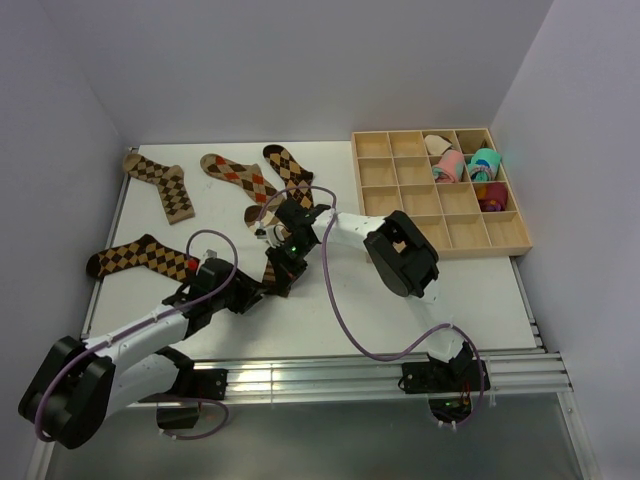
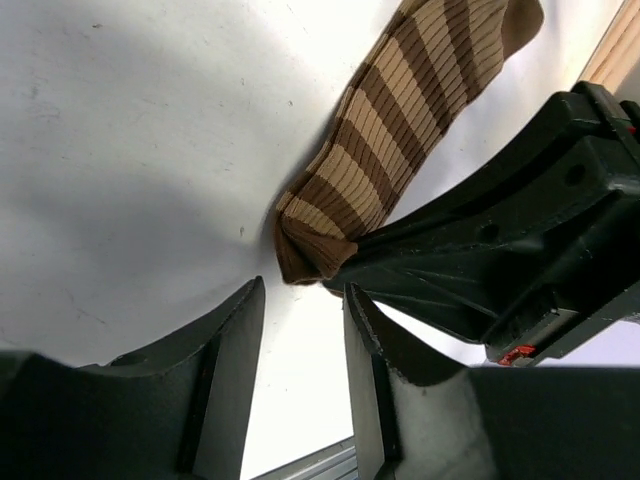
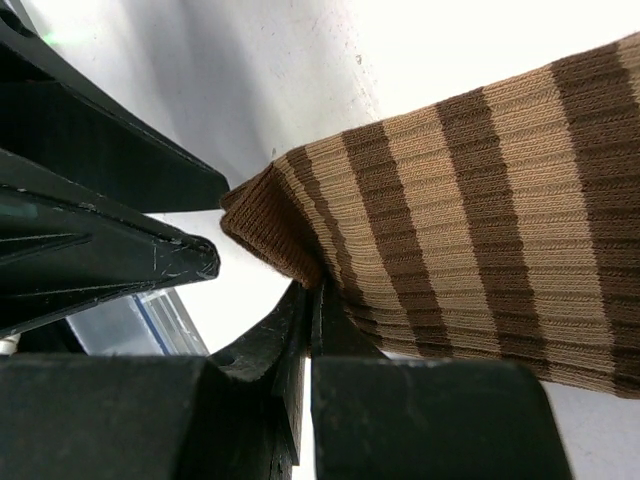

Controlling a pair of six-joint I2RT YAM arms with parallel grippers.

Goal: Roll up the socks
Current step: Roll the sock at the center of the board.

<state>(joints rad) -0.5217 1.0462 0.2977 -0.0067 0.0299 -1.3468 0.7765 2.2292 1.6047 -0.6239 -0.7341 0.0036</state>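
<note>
Right gripper is clamped on the edge of the striped sock, mid-table. Left gripper, jaws apart, has the sock's dark end at 12 o'clock. Likely soft, light, floppy knit: best taken at that folded end.

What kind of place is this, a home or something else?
Probably a robot test cell, not a home: a white table boxed in by plain walls, and argyle socks laid out near a wooden compartment tray.
</note>
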